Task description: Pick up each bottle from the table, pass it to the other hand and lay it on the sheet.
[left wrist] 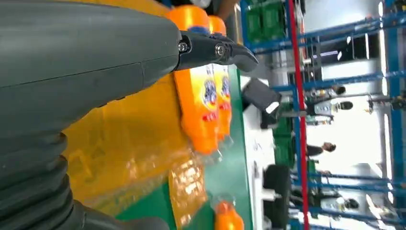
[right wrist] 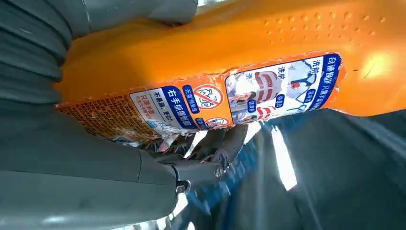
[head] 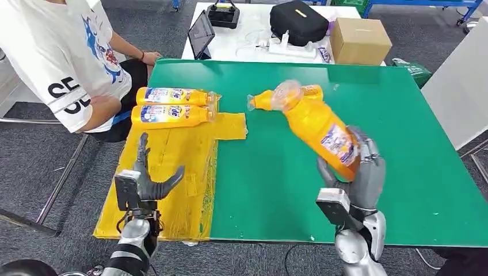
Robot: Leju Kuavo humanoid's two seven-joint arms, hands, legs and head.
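My right hand (head: 357, 172) grips an orange bottle (head: 319, 126) by its lower body and holds it tilted above the green table, clear cap pointing far-left. Its label (right wrist: 239, 98) shows close up in the right wrist view, fingers (right wrist: 210, 148) wrapped under it. Behind it another orange bottle (head: 262, 99) lies on the table, partly hidden. Two orange bottles (head: 172, 96) (head: 170, 115) lie side by side at the far end of the yellow sheet (head: 172, 172); they appear as bottles (left wrist: 201, 96) in the left wrist view. My left hand (head: 144, 181) is open above the sheet's near part, fingers spread.
A seated person in a white shirt (head: 63, 52) is at the table's far-left corner, hand (head: 151, 57) near the edge. A white table behind holds a tablet (head: 201, 33), black bag (head: 299, 20) and cardboard box (head: 358, 40). The green table (head: 414, 144) is bare at right.
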